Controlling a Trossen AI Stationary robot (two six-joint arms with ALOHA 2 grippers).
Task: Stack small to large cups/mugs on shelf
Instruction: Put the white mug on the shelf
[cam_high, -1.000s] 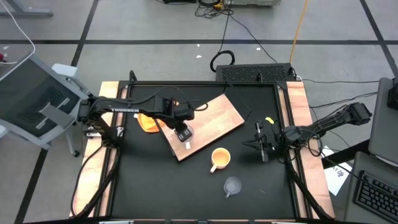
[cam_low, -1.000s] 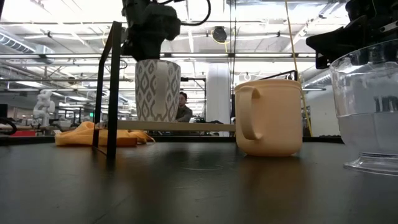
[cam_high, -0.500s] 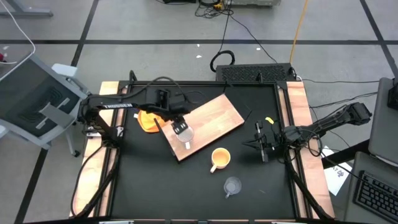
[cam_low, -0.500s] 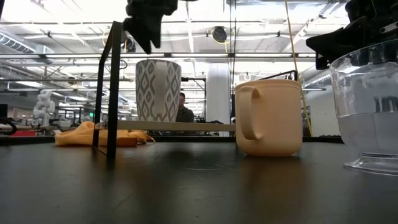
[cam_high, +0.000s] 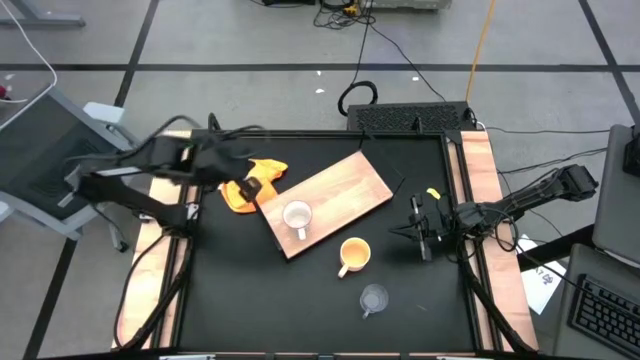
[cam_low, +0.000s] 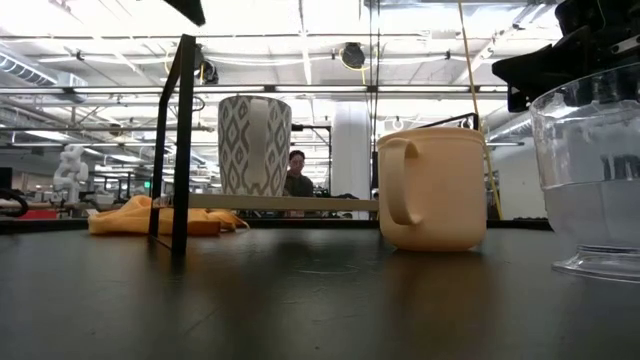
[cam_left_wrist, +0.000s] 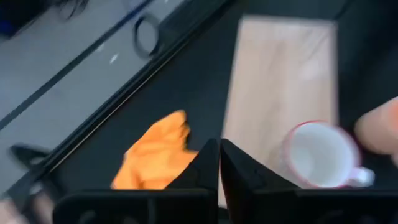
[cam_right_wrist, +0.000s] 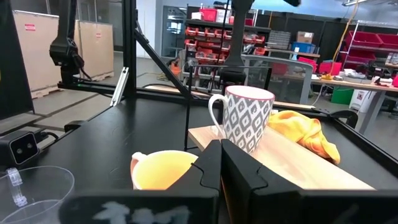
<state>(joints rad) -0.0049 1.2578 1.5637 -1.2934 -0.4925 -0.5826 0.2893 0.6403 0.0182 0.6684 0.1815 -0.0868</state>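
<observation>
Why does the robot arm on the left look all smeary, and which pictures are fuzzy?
In the high view the left arm is streaked by motion blur, while the white mug on the board is crisp. The left wrist view is blurred all over. In the low view the glass cup looms large and soft.

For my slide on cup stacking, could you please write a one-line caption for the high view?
White mug standing on the shelf, yellow-orange mug and glass cup on the table.

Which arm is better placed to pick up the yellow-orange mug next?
Probably the right: its pincer rests beside the yellow-orange mug, while the left pincer is over the cloth, beyond the shelf.
</observation>
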